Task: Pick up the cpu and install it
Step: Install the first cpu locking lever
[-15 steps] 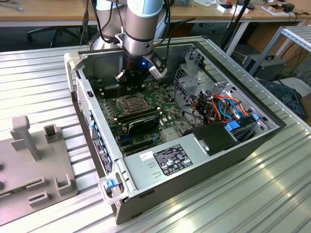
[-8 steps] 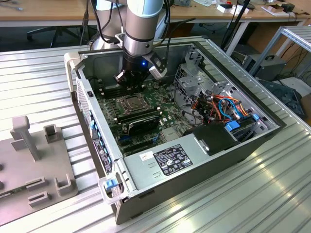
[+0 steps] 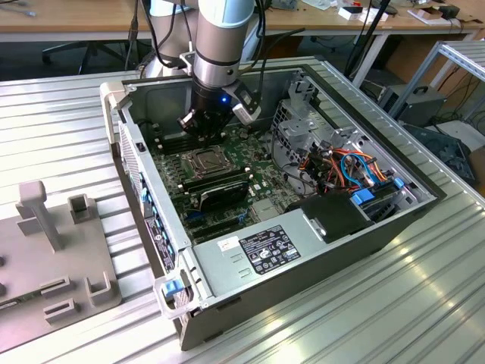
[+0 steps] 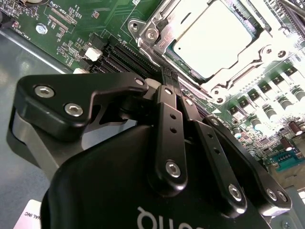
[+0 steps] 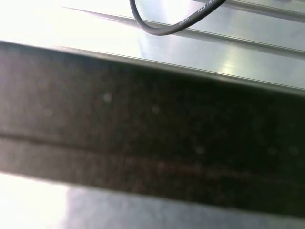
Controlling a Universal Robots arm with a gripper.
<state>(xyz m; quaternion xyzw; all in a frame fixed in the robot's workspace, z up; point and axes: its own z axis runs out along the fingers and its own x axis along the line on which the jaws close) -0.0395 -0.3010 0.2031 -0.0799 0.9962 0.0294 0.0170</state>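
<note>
Gripper fingers are pressed together, clenched with nothing visible between them, their tips just beside the socket frame in the second wrist view. CPU lies seated in the socket, at roughly 1 o'clock from the fingertips. Exterior view: arm reaches down into the open computer case; CPU sits on the motherboard directly below the gripper

We are seeing one open grey metal computer case, one green motherboard and one silver square cpu sitting in its socket. We are also counting one black-fingered gripper and one grey slotted fixture block.
</note>
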